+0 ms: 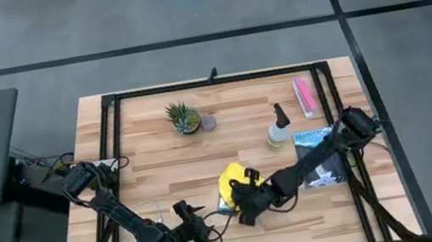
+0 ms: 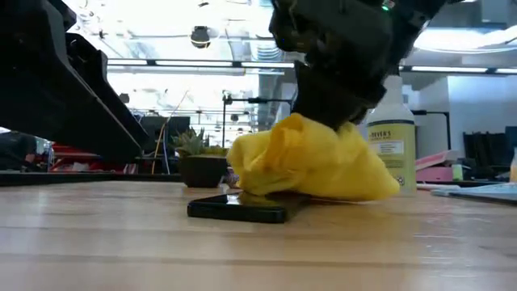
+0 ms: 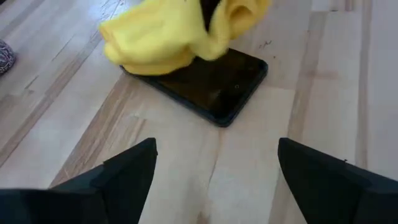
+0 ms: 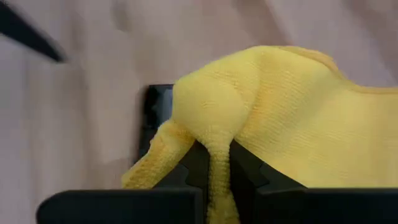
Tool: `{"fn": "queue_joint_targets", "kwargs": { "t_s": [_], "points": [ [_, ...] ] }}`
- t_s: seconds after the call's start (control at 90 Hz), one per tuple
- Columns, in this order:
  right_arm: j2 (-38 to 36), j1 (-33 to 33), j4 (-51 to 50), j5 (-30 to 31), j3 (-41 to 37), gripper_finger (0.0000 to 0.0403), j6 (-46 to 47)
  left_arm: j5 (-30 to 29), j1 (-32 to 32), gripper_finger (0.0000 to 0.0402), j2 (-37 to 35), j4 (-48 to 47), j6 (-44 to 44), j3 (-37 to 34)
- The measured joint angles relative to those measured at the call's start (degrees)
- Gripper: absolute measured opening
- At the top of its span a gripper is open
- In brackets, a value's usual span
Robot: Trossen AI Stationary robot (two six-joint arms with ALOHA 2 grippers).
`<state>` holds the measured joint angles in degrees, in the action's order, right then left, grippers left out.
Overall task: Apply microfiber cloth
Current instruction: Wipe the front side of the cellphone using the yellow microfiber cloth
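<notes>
The bright yellow microfiber cloth (image 2: 311, 166) lies bunched up over the far part of a black smartphone (image 3: 214, 84), which lies flat on the wooden table. My right gripper (image 4: 219, 171) stands over the cloth and is shut on it; in the high view this gripper (image 1: 249, 198) sits near the table's middle front. My left gripper (image 3: 214, 168) hovers open a short way to the phone's near left, with its fingers pointing toward the phone and nothing between them. My right gripper pinches a bunched-up fold of the cloth (image 4: 217, 146) between its two fingers, several layers together. The fingers come from above, slanting in from the table's right. The cloth bulges out around the fingers, and its lower part (image 2: 266, 190) rests on the phone.
A spray bottle (image 1: 278, 133), a pink flat packet (image 1: 305, 95) and a blue booklet (image 1: 318, 157) stand or lie behind and to the right of the phone, and a small potted plant stands behind it and a little to its left. Bare table lies in front of the phone.
</notes>
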<state>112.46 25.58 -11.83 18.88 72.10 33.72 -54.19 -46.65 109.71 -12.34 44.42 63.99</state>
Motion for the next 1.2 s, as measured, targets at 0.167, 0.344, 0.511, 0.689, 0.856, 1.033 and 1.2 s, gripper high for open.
{"fn": "queue_joint_targets", "kwargs": {
  "t_s": [0.167, 0.344, 0.511, 0.689, 0.856, 1.033, 1.2],
  "points": [
    [0.3, 1.9, 8.3, -11.0, 0.0, 0.0016, -4.5, 0.0, 0.0, 0.0313, 0.0, 0.0, 0.1, 0.0],
    [0.3, 2.6, 4.9, -6.9, 0.0, 0.0016, -3.7, 0.0, 0.0, 0.0313, 0.0, 0.0, 0.2, 0.0],
    [-0.5, 1.4, -3.8, 8.3, -0.1, 0.0016, 1.0, 0.0, 0.0, 0.0313, 0.0, 0.0, 0.4, 0.0],
    [-9.4, 6.1, -7.9, 16.8, 0.2, 0.0016, 0.9, -0.5, -0.9, 0.0313, 0.0, 0.1, 3.0, 0.0],
    [-14.4, 12.3, -18.6, 20.0, -2.3, 0.0016, 6.5, -4.6, -3.3, 0.0313, -0.1, -0.3, 8.3, 0.0],
    [-18.3, 19.9, -23.1, 18.5, -10.0, 0.0016, 18.8, -9.3, -6.6, 0.0313, -2.3, -3.5, 14.9, 0.0],
    [-18.4, 25.7, -20.6, 18.4, -16.2, 0.0023, 28.1, -12.2, -8.3, 0.0313, -5.7, -5.5, 17.3, 0.0]
  ]
}}
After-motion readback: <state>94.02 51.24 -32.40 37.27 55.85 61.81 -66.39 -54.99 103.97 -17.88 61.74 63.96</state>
